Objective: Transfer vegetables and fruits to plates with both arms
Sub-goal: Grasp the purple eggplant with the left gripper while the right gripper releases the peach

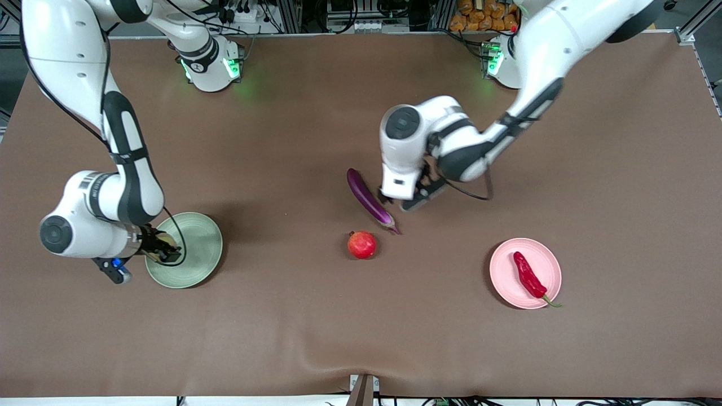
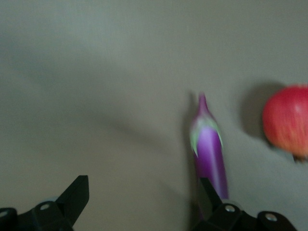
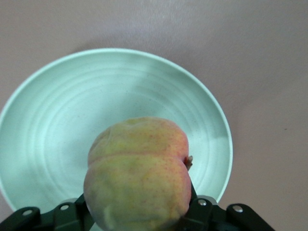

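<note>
My right gripper [image 1: 162,249] is shut on the yellowish-pink peach [image 3: 137,175] and holds it over the pale green plate [image 1: 197,242], whose rim [image 3: 48,130] shows under the fruit. My left gripper [image 1: 413,198] hangs open and holds nothing, low over the table beside the purple eggplant [image 1: 369,200]. In the left wrist view the eggplant [image 2: 209,154] lies just past one of the fingertips [image 2: 208,192], outside the gap of the left gripper [image 2: 143,195]. The red pomegranate [image 1: 362,244] sits close to the eggplant's stem end, nearer the front camera. The red chili pepper [image 1: 529,276] lies on the pale pink plate [image 1: 507,265].
Brown cloth covers the whole table [image 1: 316,316]. The pomegranate [image 2: 288,120] also shows in the left wrist view, beside the eggplant's stem tip. The two arm bases stand along the table's edge farthest from the front camera.
</note>
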Robot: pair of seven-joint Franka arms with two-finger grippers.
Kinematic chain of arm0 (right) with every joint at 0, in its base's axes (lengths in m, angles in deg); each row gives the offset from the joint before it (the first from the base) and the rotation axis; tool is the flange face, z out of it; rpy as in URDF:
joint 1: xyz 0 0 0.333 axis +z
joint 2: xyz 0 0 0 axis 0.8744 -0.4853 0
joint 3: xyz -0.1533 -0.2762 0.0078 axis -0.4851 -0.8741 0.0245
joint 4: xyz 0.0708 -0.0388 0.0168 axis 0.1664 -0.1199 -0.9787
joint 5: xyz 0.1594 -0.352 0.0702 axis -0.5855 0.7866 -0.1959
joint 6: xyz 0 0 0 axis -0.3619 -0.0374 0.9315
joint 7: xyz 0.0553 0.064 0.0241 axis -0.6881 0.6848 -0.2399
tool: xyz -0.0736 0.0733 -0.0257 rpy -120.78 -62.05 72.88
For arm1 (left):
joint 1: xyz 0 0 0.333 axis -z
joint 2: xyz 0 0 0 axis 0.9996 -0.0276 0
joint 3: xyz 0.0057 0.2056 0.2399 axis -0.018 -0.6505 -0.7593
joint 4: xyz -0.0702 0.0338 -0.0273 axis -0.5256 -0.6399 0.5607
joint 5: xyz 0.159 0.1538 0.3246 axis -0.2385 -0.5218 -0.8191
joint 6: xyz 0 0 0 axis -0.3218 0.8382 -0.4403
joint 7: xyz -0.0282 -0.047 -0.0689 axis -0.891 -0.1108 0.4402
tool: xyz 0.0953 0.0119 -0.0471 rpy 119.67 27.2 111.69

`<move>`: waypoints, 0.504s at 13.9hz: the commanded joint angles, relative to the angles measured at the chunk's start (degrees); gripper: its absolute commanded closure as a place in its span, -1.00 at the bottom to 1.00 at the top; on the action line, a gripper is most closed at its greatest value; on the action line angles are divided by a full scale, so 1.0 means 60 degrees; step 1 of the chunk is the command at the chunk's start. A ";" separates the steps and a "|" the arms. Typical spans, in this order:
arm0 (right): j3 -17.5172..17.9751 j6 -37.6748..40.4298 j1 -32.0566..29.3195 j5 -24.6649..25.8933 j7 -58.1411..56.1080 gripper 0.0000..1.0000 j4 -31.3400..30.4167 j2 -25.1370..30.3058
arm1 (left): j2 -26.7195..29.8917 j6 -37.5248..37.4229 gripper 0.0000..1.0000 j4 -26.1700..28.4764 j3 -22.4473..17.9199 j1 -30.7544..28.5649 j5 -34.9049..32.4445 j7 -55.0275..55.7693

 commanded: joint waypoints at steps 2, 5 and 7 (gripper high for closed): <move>-0.0034 0.0137 -0.0121 -0.0073 -0.0141 -1.00 -0.0022 0.0060 | -0.0849 0.0065 -1.00 -0.1454 -0.1434 0.2213 0.0129 0.1723; -0.0005 0.0664 0.0185 -0.0204 0.0208 -1.00 0.0125 0.0191 | -0.1260 0.0415 -1.00 -0.2144 -0.2505 0.3491 0.0129 0.2310; -0.0005 0.0899 0.0638 -0.0963 0.1158 -1.00 0.0416 0.0221 | -0.1407 0.0853 -1.00 -0.2350 -0.2786 0.3743 0.0129 0.2356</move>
